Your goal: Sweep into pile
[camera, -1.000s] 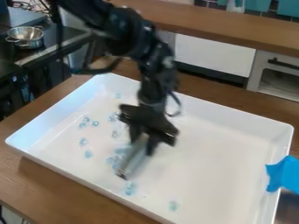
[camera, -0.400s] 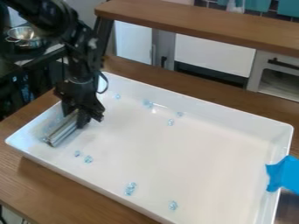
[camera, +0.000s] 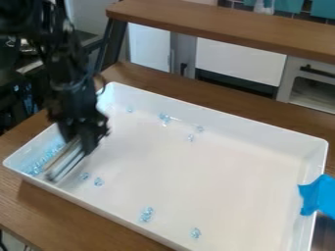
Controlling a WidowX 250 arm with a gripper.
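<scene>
At the tray's left end, the gripper (camera: 81, 143) is shut on a pale, silvery bar-like sweeping tool (camera: 64, 163), which slants down to the tray floor. Left of the tool, a row of small clear-blue pieces (camera: 43, 161) lies along the left wall of the white tray (camera: 222, 169). Two pieces (camera: 98, 182) lie just right of the tool's lower end. A few more pieces (camera: 165, 118) are by the back wall, and others (camera: 146, 214) lie toward the front wall, with one piece (camera: 196, 233) farther right.
Blue tape (camera: 317, 195) covers part of the tray's right rim. The tray rests on a brown wooden table (camera: 131, 73). Behind it stand a raised wooden shelf (camera: 222, 24) and a toy oven (camera: 311, 88). A dark stove is at the upper left.
The gripper has swept with the tool from mid-tray to the left end, then slightly toward the front. Many scattered pieces have shifted to the left wall.
</scene>
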